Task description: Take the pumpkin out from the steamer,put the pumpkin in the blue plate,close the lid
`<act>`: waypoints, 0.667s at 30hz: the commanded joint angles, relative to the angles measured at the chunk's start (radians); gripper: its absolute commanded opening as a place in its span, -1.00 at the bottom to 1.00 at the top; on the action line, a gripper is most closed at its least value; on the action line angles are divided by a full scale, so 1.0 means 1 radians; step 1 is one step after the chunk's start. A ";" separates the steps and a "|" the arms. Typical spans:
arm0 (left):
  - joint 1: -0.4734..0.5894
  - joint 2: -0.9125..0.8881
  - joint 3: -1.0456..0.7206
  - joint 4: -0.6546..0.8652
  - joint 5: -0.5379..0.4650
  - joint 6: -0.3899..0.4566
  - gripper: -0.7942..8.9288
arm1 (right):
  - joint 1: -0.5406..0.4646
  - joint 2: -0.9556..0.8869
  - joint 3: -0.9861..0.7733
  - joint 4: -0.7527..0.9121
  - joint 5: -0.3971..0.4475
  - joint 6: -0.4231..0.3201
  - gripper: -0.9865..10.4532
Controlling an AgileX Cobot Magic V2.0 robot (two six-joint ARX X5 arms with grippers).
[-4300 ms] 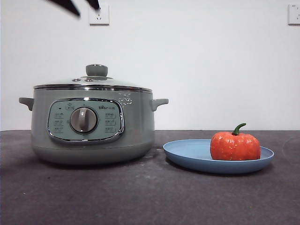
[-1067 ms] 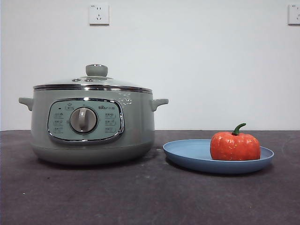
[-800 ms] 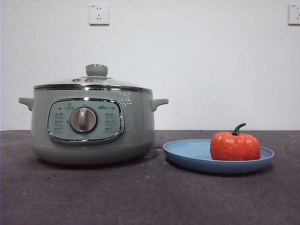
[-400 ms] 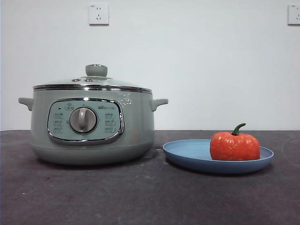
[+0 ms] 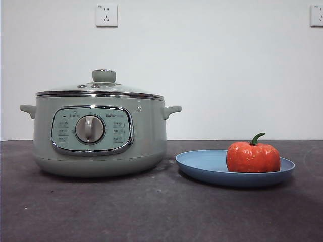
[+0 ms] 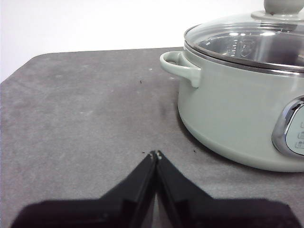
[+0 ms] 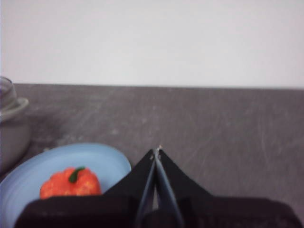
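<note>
The pumpkin (image 5: pixel 253 157) sits upright in the blue plate (image 5: pixel 202 169), toward the side away from the steamer (image 5: pixel 98 133), and the lid (image 5: pixel 99 88) rests flat on the steamer's chrome rim. From how things lie, all 3 steps look done.

The left tool (image 6: pixel 155 154) hangs pinched together with nothing in it, low over the bench (image 5: pixel 151 212) beside the steamer's side handle. The right tool (image 7: pixel 157 151) is likewise pinched together and empty, just beside the plate.

If handled, the pumpkin looks light, hard and glossy, so likely slippery; take it across the ribbed body, not the thin green stem. The glass lid looks heavier and breakable; its round knob (image 5: pixel 104 75) is the place to hold.
</note>
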 commanded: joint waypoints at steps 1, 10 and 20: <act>0.003 -0.002 -0.016 0.002 -0.003 -0.006 -0.84 | 0.003 -0.010 -0.038 0.013 0.003 0.046 -0.83; 0.003 -0.002 -0.016 0.002 -0.003 -0.006 -0.84 | 0.051 -0.023 -0.113 0.055 0.004 0.065 -0.83; 0.003 -0.002 -0.016 0.002 -0.003 -0.006 -0.84 | 0.060 -0.039 -0.132 0.024 0.006 0.075 -0.83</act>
